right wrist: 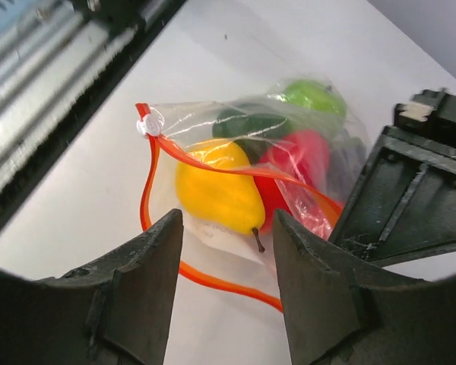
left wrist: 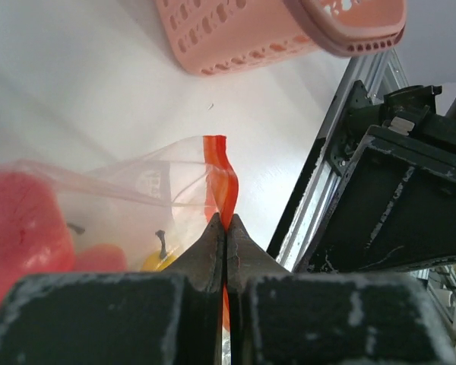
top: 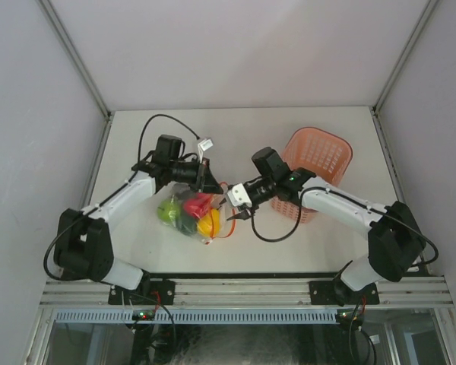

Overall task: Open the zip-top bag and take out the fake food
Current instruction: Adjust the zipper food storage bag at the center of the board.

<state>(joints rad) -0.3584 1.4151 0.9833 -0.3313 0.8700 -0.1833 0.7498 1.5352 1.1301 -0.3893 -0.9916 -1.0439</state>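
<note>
Now L jaws clamp orange-red zip strip (left wrist: 223, 179) of clear crinkly plastic bag (right wrist: 239, 171) w/ rounded fake food (right wrist: 213, 190); R jaws apart, empty.

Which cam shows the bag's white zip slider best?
Right wrist: the white slider sits unobstructed at the end of the orange-red zip strip of the zip-top bag. Left wrist shows only a twist of strip pinched in the left end effector, no slider. Top external: too small to pick out.
</note>
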